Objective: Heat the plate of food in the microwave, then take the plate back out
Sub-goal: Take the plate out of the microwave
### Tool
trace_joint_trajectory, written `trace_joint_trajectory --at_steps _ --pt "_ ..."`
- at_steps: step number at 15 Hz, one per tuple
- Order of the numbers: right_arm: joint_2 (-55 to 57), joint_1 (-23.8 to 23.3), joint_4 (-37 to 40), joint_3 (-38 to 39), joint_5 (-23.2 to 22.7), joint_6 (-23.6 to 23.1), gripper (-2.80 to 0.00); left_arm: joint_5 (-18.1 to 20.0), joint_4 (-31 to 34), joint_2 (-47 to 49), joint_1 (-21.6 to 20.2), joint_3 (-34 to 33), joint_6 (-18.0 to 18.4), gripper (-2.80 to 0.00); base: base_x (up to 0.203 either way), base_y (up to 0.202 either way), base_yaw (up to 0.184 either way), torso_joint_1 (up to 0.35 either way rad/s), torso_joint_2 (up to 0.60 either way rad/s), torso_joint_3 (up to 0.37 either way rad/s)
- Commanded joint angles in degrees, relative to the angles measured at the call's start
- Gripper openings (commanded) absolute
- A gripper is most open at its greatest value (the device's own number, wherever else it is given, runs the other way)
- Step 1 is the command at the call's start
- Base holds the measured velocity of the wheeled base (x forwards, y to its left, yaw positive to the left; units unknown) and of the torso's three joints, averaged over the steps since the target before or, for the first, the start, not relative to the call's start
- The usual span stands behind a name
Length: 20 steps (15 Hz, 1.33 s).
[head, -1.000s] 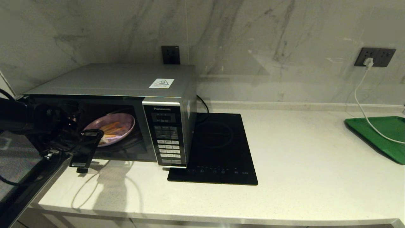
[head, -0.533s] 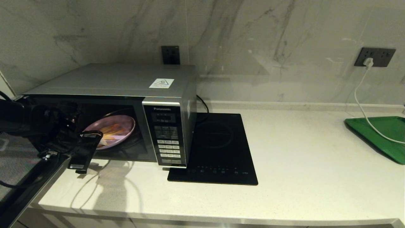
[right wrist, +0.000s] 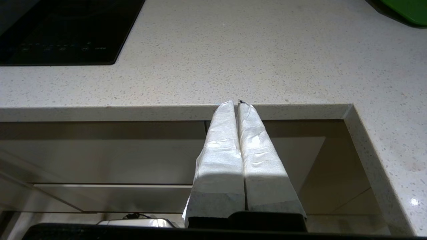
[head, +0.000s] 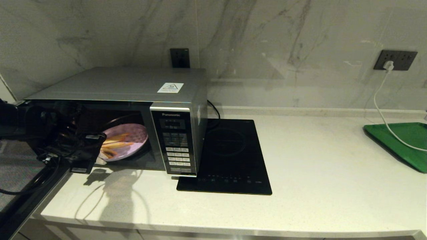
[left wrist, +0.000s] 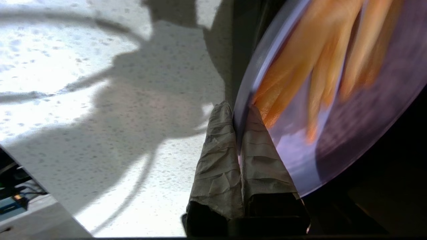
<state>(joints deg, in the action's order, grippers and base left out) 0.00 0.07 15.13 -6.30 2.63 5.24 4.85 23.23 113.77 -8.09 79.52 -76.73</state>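
Note:
The silver-grey microwave (head: 133, 86) stands at the counter's left with its cavity showing. Inside lies the pale lilac plate of food (head: 128, 143), several orange-yellow sticks (head: 115, 141) on it. My left gripper (head: 96, 156) reaches in from the left and is shut on the plate's near rim. In the left wrist view its two wrapped fingers (left wrist: 217, 160) pinch the plate's edge (left wrist: 242, 100) between them, beside the sticks (left wrist: 300, 66). My right gripper (right wrist: 237, 104) hangs shut and empty in front of the counter's front edge, out of the head view.
A black induction hob (head: 230, 156) lies just right of the microwave. A green tray (head: 403, 143) with a white cable (head: 380, 106) across it sits at the far right. The microwave door (head: 20, 186) hangs at the far left by the counter edge.
My left gripper has shut on the plate's rim. The plate has shifted slightly to the right and sits flatter.

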Motion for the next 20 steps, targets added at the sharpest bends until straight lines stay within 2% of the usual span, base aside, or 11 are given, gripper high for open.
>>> trace_joint_trajectory --at_steps 1,10,13,16,20 --pt "0.00 0.01 0.08 0.06 0.00 0.03 -2.80 -0.02 0.32 0.22 0.01 -0.07 -0.44 -2.80 0.000 0.000 0.000 0.000 0.00 0.000" --pt "0.04 0.01 0.08 0.05 0.00 0.03 -2.80 0.46 0.50 -1.10 0.01 -1.54 -0.14 -2.80 0.000 0.000 0.000 0.000 0.00 0.000" --pt "0.00 0.01 0.08 0.04 0.00 0.03 -2.80 2.59 -0.88 -5.61 -0.27 -7.23 3.57 -2.80 0.000 0.000 0.000 0.000 0.00 0.000" --pt "0.00 0.01 0.08 -0.03 0.00 0.03 -2.80 3.43 -4.94 -11.45 -0.58 -13.84 5.82 -2.80 0.000 0.000 0.000 0.000 0.00 0.000" --pt "0.00 0.01 0.08 -0.03 0.00 0.03 -2.80 5.13 -6.12 -17.22 -1.46 -20.05 7.88 -2.80 0.000 0.000 0.000 0.000 0.00 0.000"
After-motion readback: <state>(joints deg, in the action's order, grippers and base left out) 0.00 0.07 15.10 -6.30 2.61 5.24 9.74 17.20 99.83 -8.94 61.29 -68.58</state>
